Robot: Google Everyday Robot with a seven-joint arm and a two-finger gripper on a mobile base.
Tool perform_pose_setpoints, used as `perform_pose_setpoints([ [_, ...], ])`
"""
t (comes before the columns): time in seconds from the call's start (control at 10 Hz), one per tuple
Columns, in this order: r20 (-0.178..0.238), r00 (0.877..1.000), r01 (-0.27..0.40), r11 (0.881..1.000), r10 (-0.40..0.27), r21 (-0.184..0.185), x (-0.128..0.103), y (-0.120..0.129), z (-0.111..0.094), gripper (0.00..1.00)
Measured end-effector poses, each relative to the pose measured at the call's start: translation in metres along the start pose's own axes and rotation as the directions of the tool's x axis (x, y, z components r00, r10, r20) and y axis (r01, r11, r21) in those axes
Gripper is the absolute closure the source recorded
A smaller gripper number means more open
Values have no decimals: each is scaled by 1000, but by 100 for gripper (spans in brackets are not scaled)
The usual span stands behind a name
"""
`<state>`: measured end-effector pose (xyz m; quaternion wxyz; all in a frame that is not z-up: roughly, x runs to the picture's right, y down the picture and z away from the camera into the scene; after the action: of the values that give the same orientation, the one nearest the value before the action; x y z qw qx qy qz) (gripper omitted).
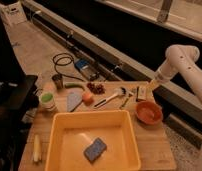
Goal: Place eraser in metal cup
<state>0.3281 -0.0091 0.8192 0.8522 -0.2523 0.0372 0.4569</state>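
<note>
Wooden table (pixel 159 145) is standing in a dim room, with a raised rail (pixel 104 52) running diagonally behind it. On the table's far right part the eraser (pixel 140 93) is lying flat and free. It is showing as a small pale block with a darker side, just beside the utensils (pixel 114 96) and just behind the red bowl (pixel 149 111). Nothing is resting on it, so it is looking reachable from above.

The gripper (pixel 153 85) is hanging at the end of the white arm (pixel 179 60), close by the eraser's right side and seemingly a little above it, probably lining up for the pick. Whether it is open or closed I cannot tell.

Farther left, past the grapes (pixel 96 88) and the orange fruit (pixel 87 97), the metal cup (pixel 58 80) is standing upright near the far left corner. Its mouth is facing up, which is suiting a drop from above. It is sitting well apart from the eraser, so the carry is likely spanning most of the table. The white cup (pixel 47 100) is standing near it and is the likely mix-up. In front, the yellow tray (pixel 56 145) is holding the blue sponge (pixel 95 149).
</note>
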Motion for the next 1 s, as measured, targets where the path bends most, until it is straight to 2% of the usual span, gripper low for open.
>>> perform_pose_setpoints([
  [0.1, 2, 1000, -22, 999, 22, -28, 0, -1, 8, 35],
  [0.2, -3, 1000, -12, 999, 12, -38, -2, 3, 11, 35],
  [0.7, 4, 1000, -20, 999, 20, -29, -2, 3, 14, 35],
  [1.0, 92, 994, -53, 998, 55, -31, -1, 6, 23, 35],
])
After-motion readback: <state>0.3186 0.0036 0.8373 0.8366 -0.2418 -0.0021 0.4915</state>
